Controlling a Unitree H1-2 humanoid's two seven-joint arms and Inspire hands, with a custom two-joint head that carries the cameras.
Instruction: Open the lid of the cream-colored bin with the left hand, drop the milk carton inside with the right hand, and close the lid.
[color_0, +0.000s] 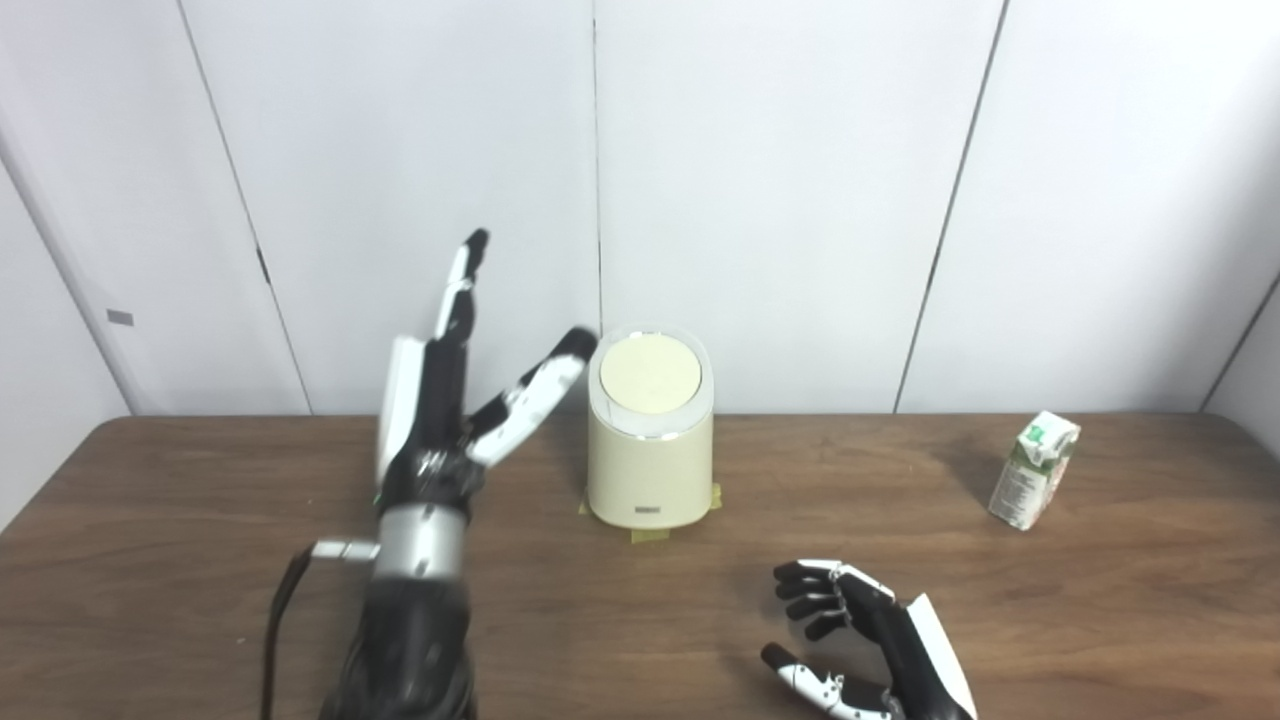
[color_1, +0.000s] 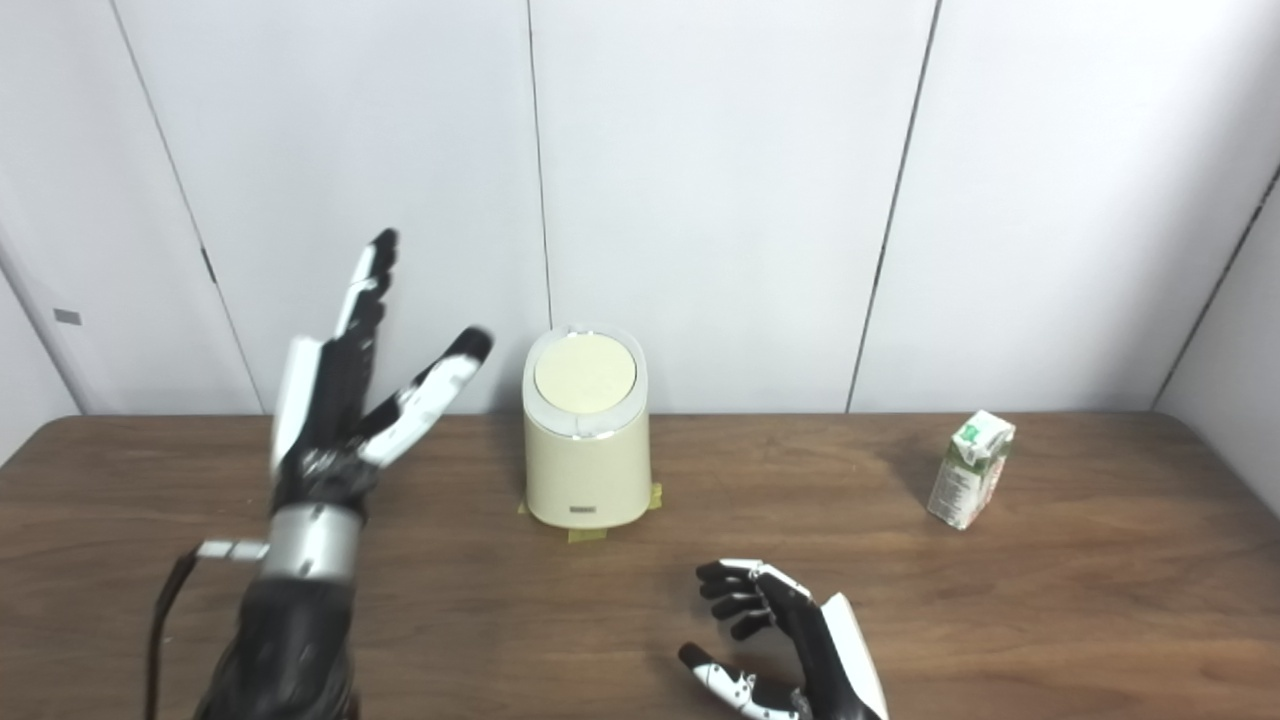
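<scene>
A cream-colored bin (color_0: 650, 450) stands upright near the back edge of the brown wooden tabletop (color_0: 200, 560), roughly at the middle of its width, with bits of yellowish tape showing under its base. Its round lid (color_0: 650, 376) is down, sitting flush in the slanted white rim and tilted toward the cameras.

The left hand (color_0: 435, 420) is raised above the tabletop just to the left of the bin, palm turned toward it, holding nothing. Its fingers (color_0: 462, 285) point up and are spread from the thumb, which reaches out toward the rim of the bin — in the left eye view the thumb tip overlaps the rim's edge, while the right eye view shows a clear gap, so the two are apart. A dark cable hangs beside the forearm.

The right hand (color_1: 785, 640) is low over the near edge of the tabletop, in front of the bin and a little to its right (only partly in view). Its fingers are loosely curled but apart from the thumb, and it grips nothing.

The milk carton (color_1: 971, 469) — white with green print — stands on the tabletop far to the right, leaning slightly, well apart from both hands and from the bin.
</scene>
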